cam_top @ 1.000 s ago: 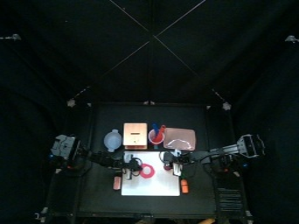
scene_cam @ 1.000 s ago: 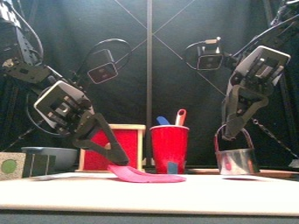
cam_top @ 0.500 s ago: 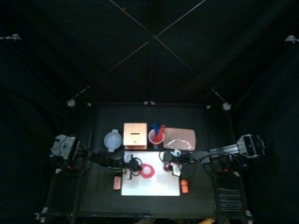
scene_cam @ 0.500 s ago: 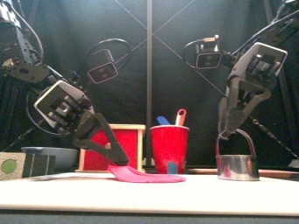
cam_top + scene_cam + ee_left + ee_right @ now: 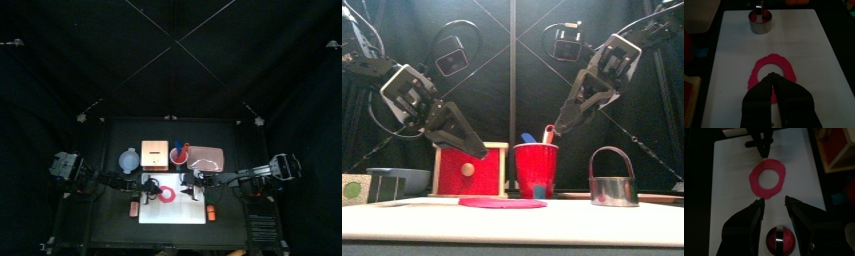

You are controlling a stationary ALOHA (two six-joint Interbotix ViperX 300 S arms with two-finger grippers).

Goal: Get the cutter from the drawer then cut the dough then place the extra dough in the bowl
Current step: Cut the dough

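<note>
Lying flat on the white cutting board [image 5: 731, 60] at the front of the bench is a ring of red dough [image 5: 774, 75], its middle cut out so that the board shows through the hole. The metal cutter [image 5: 613, 188] stands upright on the same board, well apart from the ring toward the right end, with its wire handle arched over the top. Seen from the right wrist, the cutter's inside shows red.

The left hand [image 5: 478, 154] hangs above the ring and clear of it. Its two jaws are pressed together to a point and hold nothing. The right hand [image 5: 774, 203] is raised over the board between the ring and the cutter, with its jaws spread apart and nothing between them.

Behind the board stands the wooden box [image 5: 469, 170], its red drawer front facing forward. A red cup [image 5: 536, 170] just to its right holds a blue and a red toy knife. The blue-grey bowl [image 5: 128, 158] sits to the left of the box, and the pink tray [image 5: 205, 157] lies to the right of the cup.
</note>
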